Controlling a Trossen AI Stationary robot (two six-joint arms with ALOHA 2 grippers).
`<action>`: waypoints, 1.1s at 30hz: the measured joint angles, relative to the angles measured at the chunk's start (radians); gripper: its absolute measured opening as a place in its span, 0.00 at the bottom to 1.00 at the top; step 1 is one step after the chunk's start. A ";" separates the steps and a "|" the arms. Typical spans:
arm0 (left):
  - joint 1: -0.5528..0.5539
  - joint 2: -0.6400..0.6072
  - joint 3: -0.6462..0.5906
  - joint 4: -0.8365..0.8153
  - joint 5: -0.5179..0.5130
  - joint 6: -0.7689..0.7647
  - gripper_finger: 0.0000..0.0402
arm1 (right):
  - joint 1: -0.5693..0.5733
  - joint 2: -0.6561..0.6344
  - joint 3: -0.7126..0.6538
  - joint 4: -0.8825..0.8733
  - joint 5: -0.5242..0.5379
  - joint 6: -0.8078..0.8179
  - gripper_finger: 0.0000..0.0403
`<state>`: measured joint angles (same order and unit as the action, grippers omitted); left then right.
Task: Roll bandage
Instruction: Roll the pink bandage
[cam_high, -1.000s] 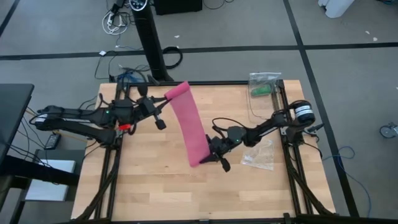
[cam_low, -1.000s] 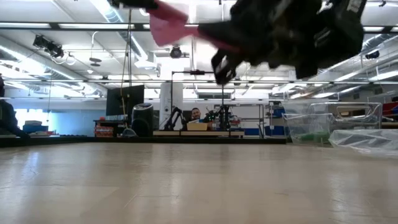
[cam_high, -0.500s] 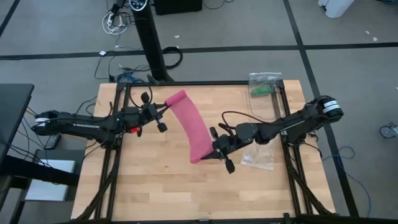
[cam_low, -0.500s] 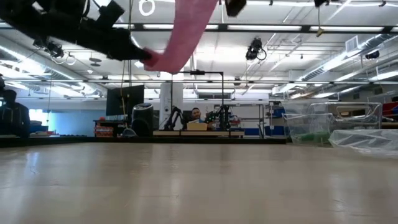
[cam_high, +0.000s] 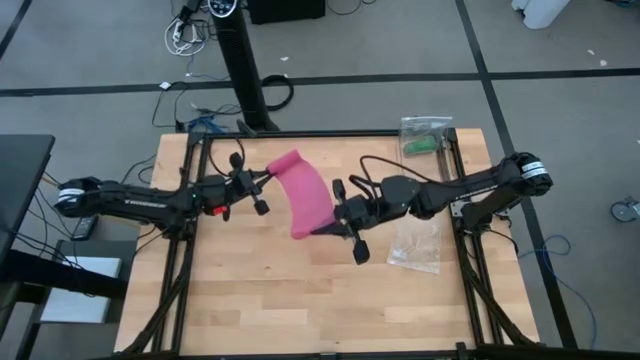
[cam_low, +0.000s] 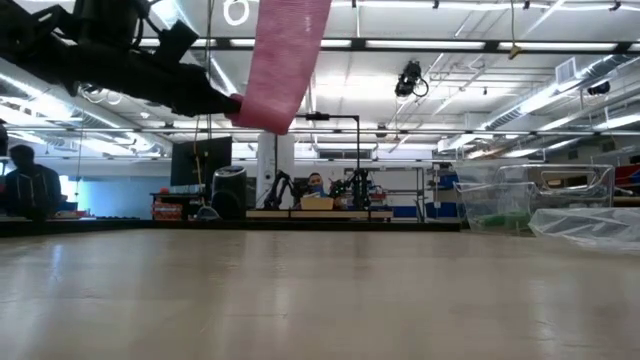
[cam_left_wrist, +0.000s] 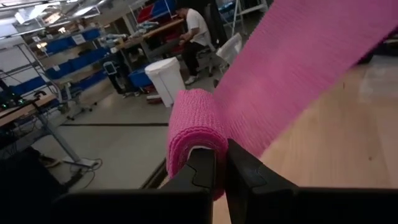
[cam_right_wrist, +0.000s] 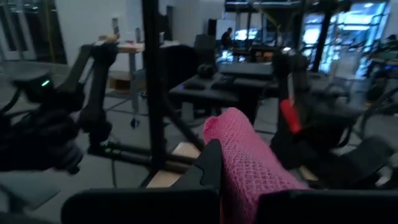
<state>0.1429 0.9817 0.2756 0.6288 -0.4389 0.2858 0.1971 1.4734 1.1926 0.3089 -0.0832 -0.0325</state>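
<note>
The bandage is hanging above the table, both ends pinched — left gripper clamping the started roll, right gripper clamping the free end. Rolling is barely begun — most of the strip is remaining flat.

1. A clear plastic bag is lying on the wooden table, near its right edge.
2. A bag holding something green is sitting at the table's far right corner.

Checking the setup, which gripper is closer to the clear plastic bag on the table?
Right. The right gripper holds the bandage beside the clear plastic bag; the left gripper grips the strip's other end, farther across the table.
</note>
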 joint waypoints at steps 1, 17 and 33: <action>0.000 0.025 0.000 0.017 0.000 -0.001 0.05 | -0.004 0.000 0.007 0.000 0.008 -0.002 0.00; 0.000 0.499 0.104 0.311 0.131 -0.027 0.05 | -0.056 0.001 0.085 -0.004 0.060 0.001 0.00; -0.129 0.595 0.215 0.344 0.244 -0.030 0.05 | -0.162 0.002 0.153 -0.021 0.116 -0.026 0.00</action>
<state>0.0135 1.5772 0.4910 0.9729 -0.1950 0.2555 0.0352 1.4750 1.3452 0.2875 0.0330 -0.0581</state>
